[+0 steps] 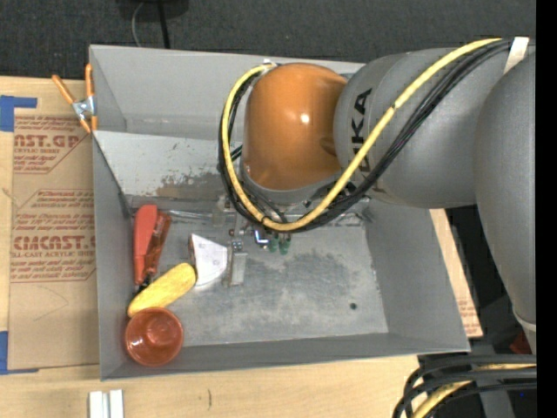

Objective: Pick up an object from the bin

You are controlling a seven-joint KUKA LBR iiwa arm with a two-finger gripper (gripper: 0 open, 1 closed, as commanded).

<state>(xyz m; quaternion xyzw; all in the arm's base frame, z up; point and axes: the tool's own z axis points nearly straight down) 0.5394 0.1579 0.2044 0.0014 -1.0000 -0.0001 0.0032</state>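
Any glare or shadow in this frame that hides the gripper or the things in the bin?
Camera view: a bright highlight sits on the arm's orange cover; the arm's bulk covers the bin's upper middle and shades the gripper beneath it. At the bin's left the red tool, white wedge, yellow banana-shaped toy and orange cup are evenly lit, without strong glare.

White wedge-shaped piece (pixel 209 256) seen just left of gripper (pixel 238 258) jaws, lying flat. Pointed corner turned up and left, away from jaws; curved edge at its lower side. Contact with jaws not determinable.
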